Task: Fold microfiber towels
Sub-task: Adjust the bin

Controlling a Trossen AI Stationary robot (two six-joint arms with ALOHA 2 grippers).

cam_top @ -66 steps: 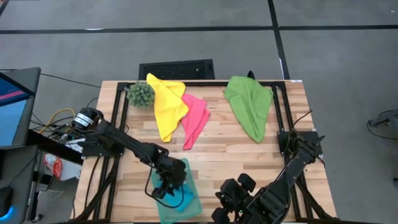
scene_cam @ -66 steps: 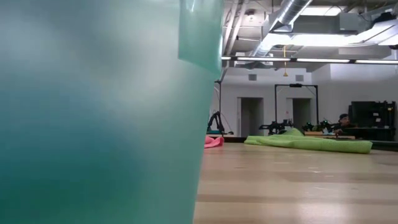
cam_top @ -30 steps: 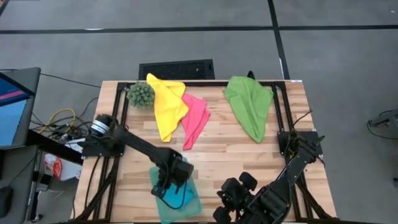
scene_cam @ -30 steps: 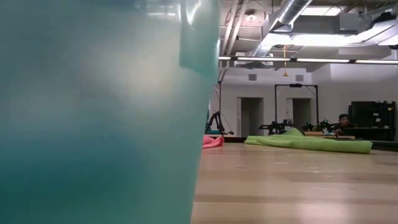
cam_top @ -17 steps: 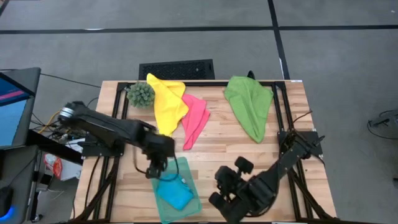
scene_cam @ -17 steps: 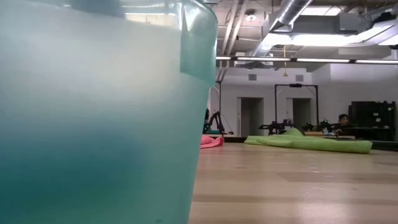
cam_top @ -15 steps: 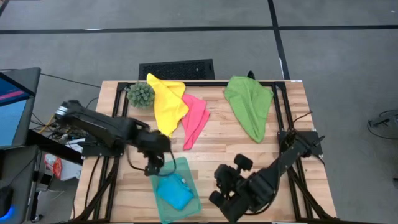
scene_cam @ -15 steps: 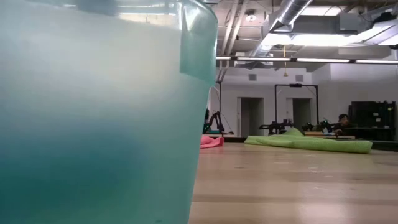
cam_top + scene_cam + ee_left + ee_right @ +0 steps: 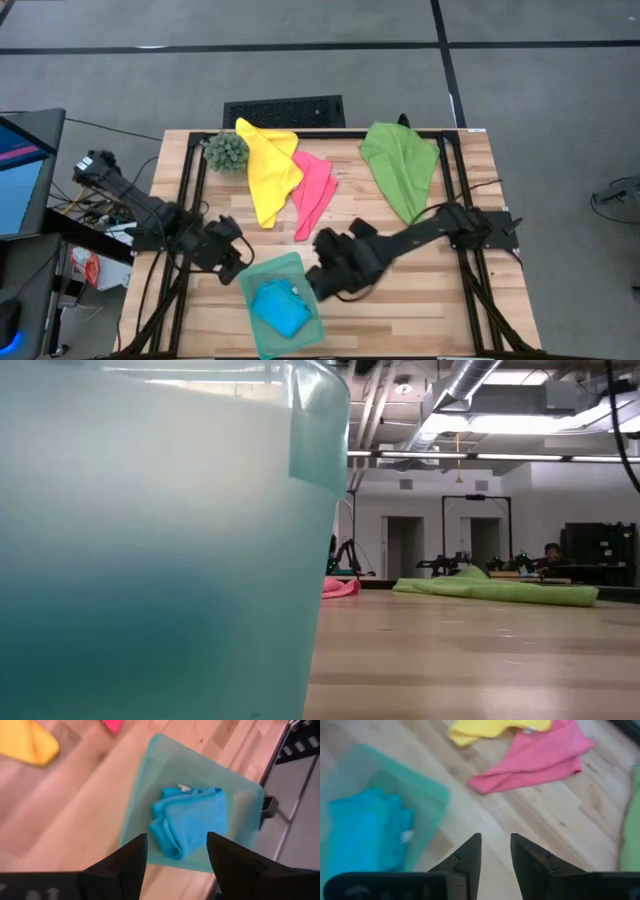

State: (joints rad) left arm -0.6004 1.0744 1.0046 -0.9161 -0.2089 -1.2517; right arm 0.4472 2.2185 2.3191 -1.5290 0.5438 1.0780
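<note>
On my overhead feed the blue towel lies folded inside the translucent teal tray, which sits at the near edge of the wooden table, left of centre. My left gripper hovers just beside the tray's left far corner, clear of it, and its wrist camera shows the two dark fingers spread apart with nothing between them, looking down on the blue towel bunched in the tray. My right gripper sits just to the right of the tray, above bare wood; its own camera shows the fingers parted by a narrow gap and holding nothing, with the tray and the blue towel to one side and the pink towel beyond. The other three towels lie unfolded along the far side of the table: the yellow towel overlapping the edge of the pink towel, and the green towel well apart to the right. A small spiky green ball plant stands touching the yellow towel at the far left corner. From table height the tray wall fills most of my picture, with the pink towel and green towel low on the wood behind it.
</note>
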